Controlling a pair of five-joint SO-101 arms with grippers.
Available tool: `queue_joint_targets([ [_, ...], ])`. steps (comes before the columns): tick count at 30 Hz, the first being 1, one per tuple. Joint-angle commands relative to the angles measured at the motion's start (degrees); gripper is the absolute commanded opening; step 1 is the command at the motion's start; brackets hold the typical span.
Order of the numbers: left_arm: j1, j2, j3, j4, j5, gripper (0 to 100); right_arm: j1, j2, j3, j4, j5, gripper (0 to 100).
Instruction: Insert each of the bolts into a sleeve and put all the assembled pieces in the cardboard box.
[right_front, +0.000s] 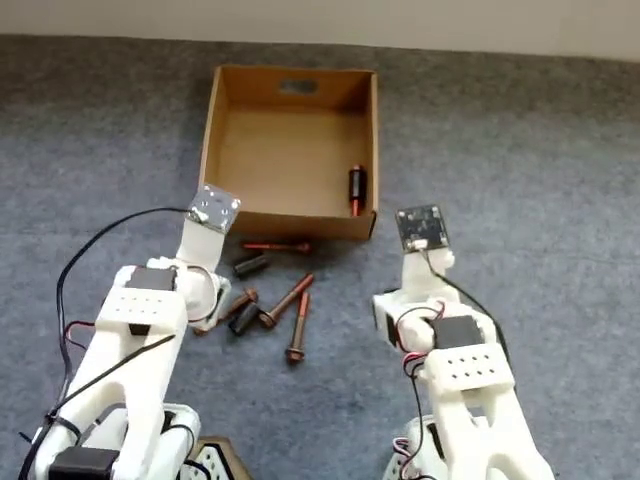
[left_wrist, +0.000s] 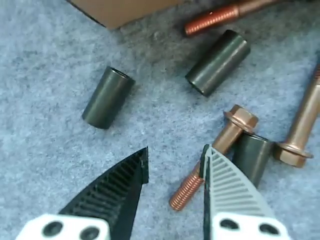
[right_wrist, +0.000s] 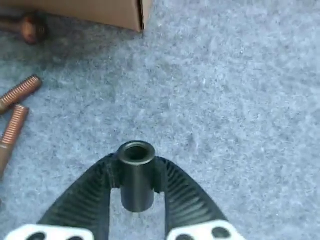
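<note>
Copper-coloured hex-head bolt (left_wrist: 225, 139) lies lower centre of the left wrist view, axis slanting up-right, just beside the pale finger (left_wrist: 230, 190) of the parted left gripper (left_wrist: 175, 155), the nearer arm; right gripper (right_wrist: 136, 167) clamps a dark cylindrical metal sleeve (right_wrist: 136, 185), bore open, over roomy grey carpet (right_wrist: 240, 100); brown cardboard box (right_front: 290, 222) upper centre

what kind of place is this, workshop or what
Probably an indoor robot practice setup rather than a workshop: two white arms stand over a grey carpet-like surface, with a cardboard box and loose bolts and sleeves laid out.
</note>
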Motion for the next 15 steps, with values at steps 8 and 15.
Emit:
queue_joint_targets([
  [8, 1.0, 0.0, 0.0, 0.6, -4.8, 18, -0.5, -1.4, -0.1, 0.0, -0.5, 0.6],
  [15, 1.2, -0.4, -2.8, 6.6, -5.0, 18, -0.5, -1.4, -0.1, -0.1, -0.4, 0.6],
])
